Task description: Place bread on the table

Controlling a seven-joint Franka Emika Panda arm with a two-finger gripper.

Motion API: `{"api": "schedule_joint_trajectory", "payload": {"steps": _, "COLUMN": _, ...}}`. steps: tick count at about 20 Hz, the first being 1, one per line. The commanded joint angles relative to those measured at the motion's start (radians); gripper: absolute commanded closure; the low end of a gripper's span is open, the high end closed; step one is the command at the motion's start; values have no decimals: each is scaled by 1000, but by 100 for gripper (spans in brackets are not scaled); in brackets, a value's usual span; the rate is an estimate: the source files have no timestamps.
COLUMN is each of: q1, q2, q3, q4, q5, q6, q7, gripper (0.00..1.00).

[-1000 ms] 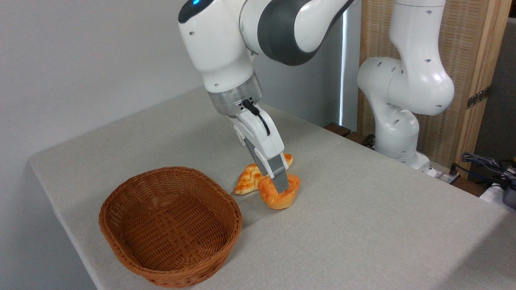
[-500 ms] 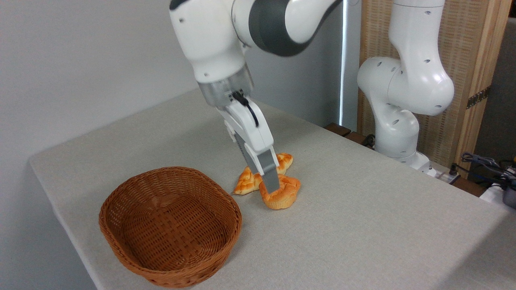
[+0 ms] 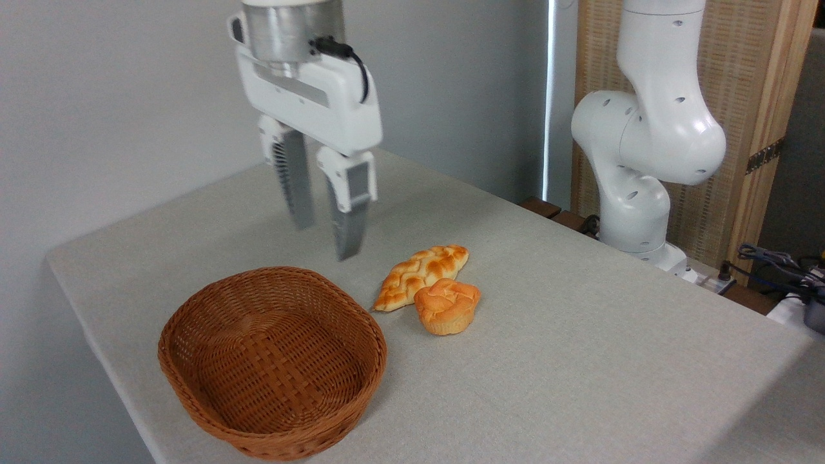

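Wicker basket (image 3: pixel 272 361) nearest, brown, standing at the left front of the table (image 3: pixel 580 361), nothing visible inside. Just beyond and to its right, bread (image 3: pixel 447 305): small golden-orange bun, upright on the grey cloth, free of any grip. Touching or almost touching its back left side, loaf (image 3: pixel 421 276), braided, lying flat and angled toward the far right. Farther back and high above the cloth, hand (image 3: pixel 325 241), pointing down, two grey fingers (image 3: pixel 349 216) parted with a clear gap, holding nothing, well apart from bun and loaf. Beyond the far right edge, white arm base (image 3: pixel 635 193) against a wooden panel.
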Motion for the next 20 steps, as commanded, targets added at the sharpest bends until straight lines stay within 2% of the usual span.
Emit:
{"api": "schedule_joint_trajectory", "payload": {"steps": 1, "q1": -2, "q2": 96, "q3": 16, "q4": 131, "q5": -65, "q6": -11, "q7": -124, "gripper": 0}}
{"api": "schedule_joint_trajectory", "payload": {"steps": 14, "q1": -1, "q2": 104, "q3": 15, "q4": 139, "q5": -50, "q6": -97, "q7": -117, "gripper": 0}}
{"api": "schedule_joint_trajectory", "payload": {"steps": 17, "q1": -1, "q2": 105, "q3": 4, "q4": 140, "q5": 1, "q6": -115, "q7": -108, "gripper": 0}}
{"api": "schedule_joint_trajectory", "payload": {"steps": 20, "q1": -2, "q2": 105, "q3": 1, "q4": 139, "q5": 6, "q6": -127, "q7": -105, "gripper": 0}}
